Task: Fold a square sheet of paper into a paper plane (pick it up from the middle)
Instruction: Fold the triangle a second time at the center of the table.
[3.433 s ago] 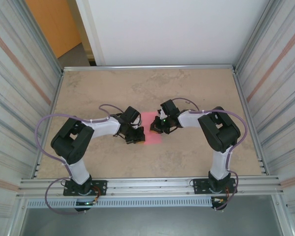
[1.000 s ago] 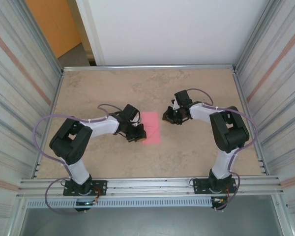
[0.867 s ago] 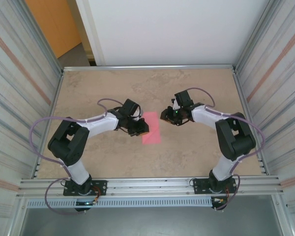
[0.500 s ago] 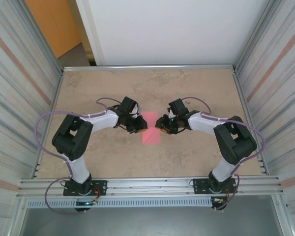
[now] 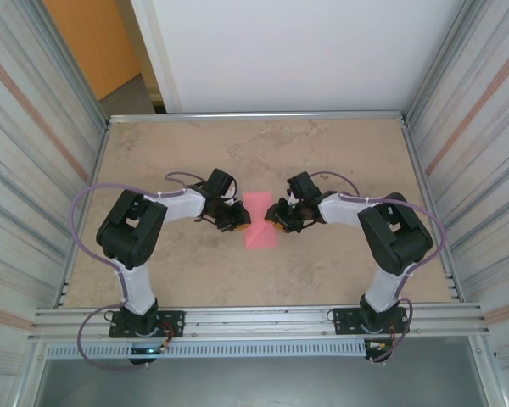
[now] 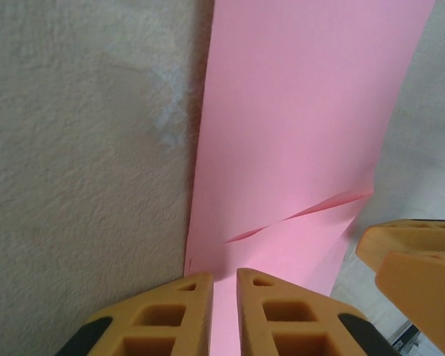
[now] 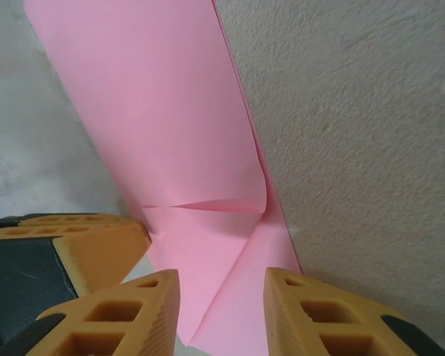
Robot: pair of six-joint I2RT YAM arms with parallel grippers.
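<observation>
**Two claws facing across the square sheet of paper [image 5: 260,229] on the table [image 5: 339,161].**
The left claw [image 5: 240,220] has its orange fingers [image 6: 289,315] almost together. Pink shows in the narrow slit between them, but it cannot be told whether the pads actually pinch the paper. The sheet begins at this claw's fingertips and runs straight ahead of it, with a short raised crease just ahead and to the right of the tips. The right claw [image 5: 278,220] is partly open and closed on nothing; its fingers [image 7: 334,315] are apart, with the sheet's near end lying between them. Ahead of this claw the paper curls up along its right edge, and a crease crosses it just beyond the tips. The tips of the two claws are near each other but apart.
</observation>
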